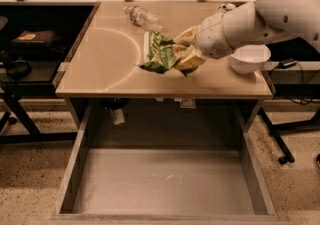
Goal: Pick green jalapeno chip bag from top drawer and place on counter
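My gripper is shut on the green jalapeno chip bag, a wrinkly green foil bag with white and yellow print. It holds the bag just above the middle of the beige counter. The white arm reaches in from the upper right. The top drawer is pulled wide open below the counter's front edge and its grey floor is bare.
A clear plastic bottle lies on its side at the back of the counter. A white bowl sits at the counter's right edge, under the arm. Dark tables and chair legs stand at the left and right.
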Controlling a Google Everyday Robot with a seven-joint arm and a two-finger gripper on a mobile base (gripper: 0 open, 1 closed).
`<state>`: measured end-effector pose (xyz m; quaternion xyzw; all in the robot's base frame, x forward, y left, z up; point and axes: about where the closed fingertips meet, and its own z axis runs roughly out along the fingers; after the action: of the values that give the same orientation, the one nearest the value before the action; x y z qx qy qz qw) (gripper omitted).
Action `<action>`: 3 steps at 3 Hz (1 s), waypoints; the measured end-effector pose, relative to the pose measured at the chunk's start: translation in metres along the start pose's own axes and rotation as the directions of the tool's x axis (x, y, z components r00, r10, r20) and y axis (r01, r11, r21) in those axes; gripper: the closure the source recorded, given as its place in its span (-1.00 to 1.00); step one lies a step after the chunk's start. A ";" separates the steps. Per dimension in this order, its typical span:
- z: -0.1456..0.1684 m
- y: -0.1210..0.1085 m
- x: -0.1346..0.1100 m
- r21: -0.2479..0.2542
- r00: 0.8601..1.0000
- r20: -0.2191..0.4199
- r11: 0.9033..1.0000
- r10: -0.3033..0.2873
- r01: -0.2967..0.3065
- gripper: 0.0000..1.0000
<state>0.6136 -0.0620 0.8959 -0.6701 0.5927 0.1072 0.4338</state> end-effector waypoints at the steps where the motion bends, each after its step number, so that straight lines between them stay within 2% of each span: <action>1: 0.028 -0.025 0.023 0.035 0.993 0.030 0.993 0.116 -0.117 1.00; 2: 0.050 -0.046 0.049 0.084 0.960 0.029 0.957 0.277 -0.279 1.00; 3: 0.067 -0.062 0.058 0.112 0.913 0.032 0.906 0.407 -0.408 1.00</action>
<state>0.7094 -0.0599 0.8452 -0.5051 0.7229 0.1633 0.4423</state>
